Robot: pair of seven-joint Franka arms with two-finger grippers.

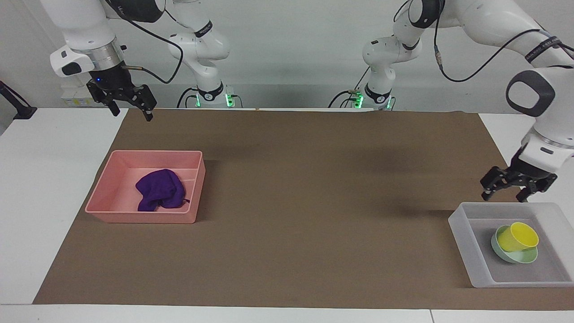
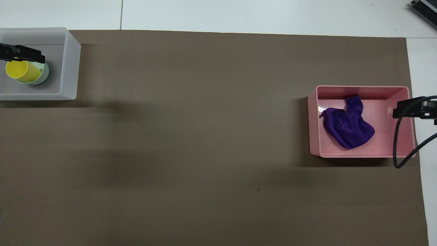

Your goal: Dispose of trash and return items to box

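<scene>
The yellow cup (image 1: 518, 237) leans tilted in the mint-green bowl (image 1: 515, 257), inside the frosted-white tray (image 1: 466, 242) at the left arm's end of the table. My left gripper (image 1: 503, 197) is open and empty, raised above the tray's wall nearest the robots. In the overhead view it (image 2: 22, 55) partly covers the cup (image 2: 18, 70) and bowl (image 2: 44, 72) in the tray (image 2: 70, 65). The purple rag (image 1: 159, 190) (image 2: 346, 128) lies crumpled in the pink tray (image 1: 116, 197) (image 2: 399, 136). My right gripper (image 1: 132, 114) (image 2: 406, 110) waits open and high over the pink tray's outer end.
A brown mat (image 1: 314, 202) covers most of the white table. The right arm's black cable (image 2: 397, 147) hangs over the pink tray's outer wall.
</scene>
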